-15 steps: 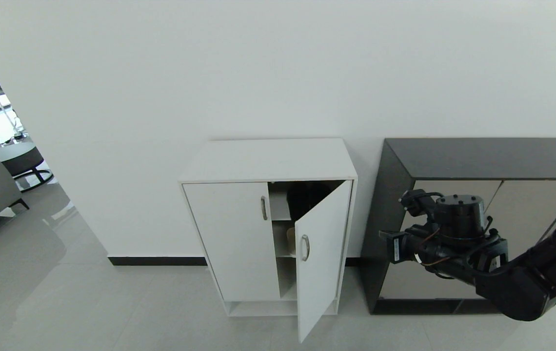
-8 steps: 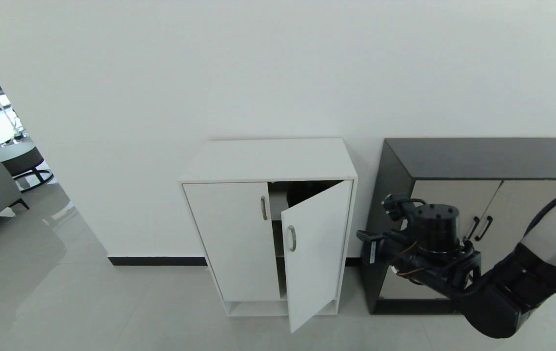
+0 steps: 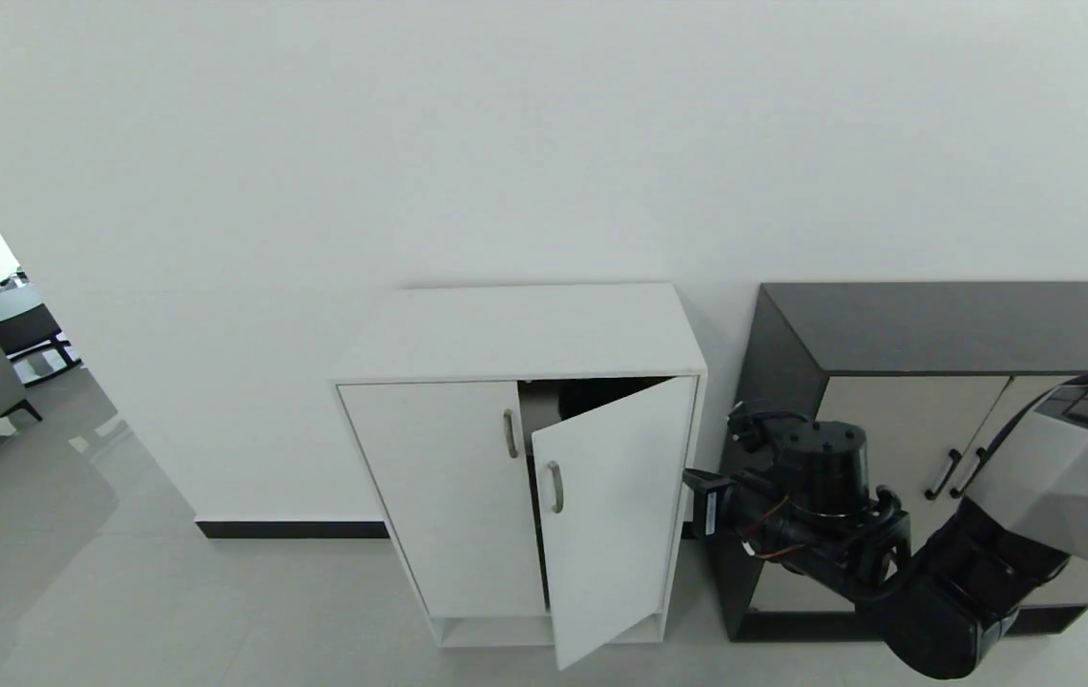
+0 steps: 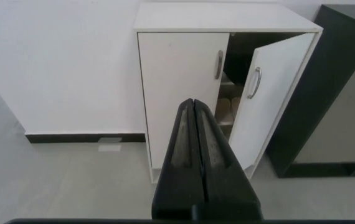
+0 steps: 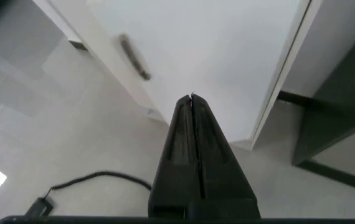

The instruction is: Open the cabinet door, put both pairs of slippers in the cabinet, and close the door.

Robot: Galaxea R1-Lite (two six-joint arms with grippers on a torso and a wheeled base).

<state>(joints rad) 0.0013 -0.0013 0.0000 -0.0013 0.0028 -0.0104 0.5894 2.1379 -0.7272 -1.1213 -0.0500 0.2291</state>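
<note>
While the cabinet door (image 3: 606,506) stands ajar, we hold our right pincer (image 5: 192,98) closed, empty, beside it. Our left pincer (image 4: 194,102) is likewise.

I find only a narrow gap past the half-shut right door (image 3: 606,506), with the dark sideboard (image 3: 935,320) crowding that side

You've got a white cabinet (image 3: 525,329) against the wall: left door (image 3: 439,496) shut, right door (image 3: 616,515) ajar. A dark shape (image 3: 601,391) sits on the top shelf, pale shapes (image 4: 227,109) on the shelf below.
</note>
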